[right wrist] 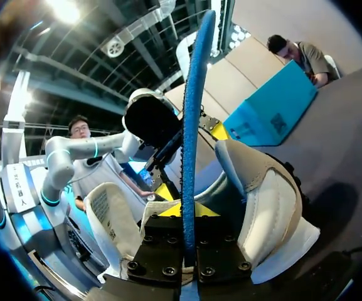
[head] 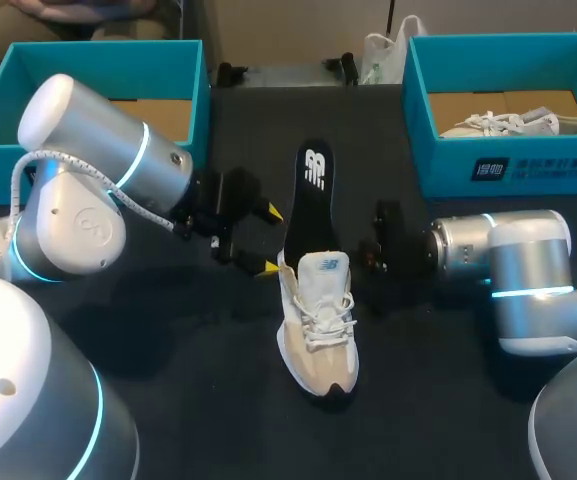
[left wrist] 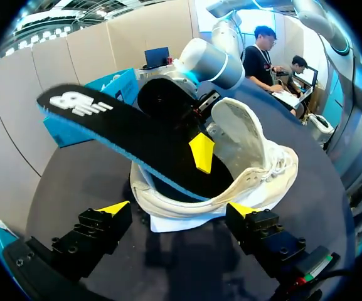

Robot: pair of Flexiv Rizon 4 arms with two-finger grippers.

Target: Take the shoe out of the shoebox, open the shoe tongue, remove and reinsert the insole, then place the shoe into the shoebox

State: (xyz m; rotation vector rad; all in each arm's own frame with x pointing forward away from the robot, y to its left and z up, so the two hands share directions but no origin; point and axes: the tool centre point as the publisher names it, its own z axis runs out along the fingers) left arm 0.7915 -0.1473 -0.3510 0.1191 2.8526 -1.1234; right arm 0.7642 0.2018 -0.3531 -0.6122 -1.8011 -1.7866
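A cream sneaker (head: pixel 318 325) stands on the dark table, toe toward me. Its black insole (head: pixel 310 195) with a blue underside slants up out of the heel opening. My right gripper (head: pixel 364 254) comes in from the right and is shut on the insole; in the right wrist view the insole's blue edge (right wrist: pixel 190 125) runs straight between that gripper's (right wrist: pixel 187 212) fingers, with the sneaker (right wrist: pixel 262 200) beside them. My left gripper (head: pixel 270 240) is open just left of the heel. In the left wrist view its tips (left wrist: pixel 177 210) flank the sneaker's heel (left wrist: pixel 187 210) under the insole (left wrist: pixel 124 125).
An open teal shoebox (head: pixel 98 50) sits at the back left, showing only its cardboard floor. A second teal shoebox (head: pixel 508 165) at the back right holds another pale shoe (head: pixel 528 122). A white plastic bag (head: pixel 380 52) lies by the far edge.
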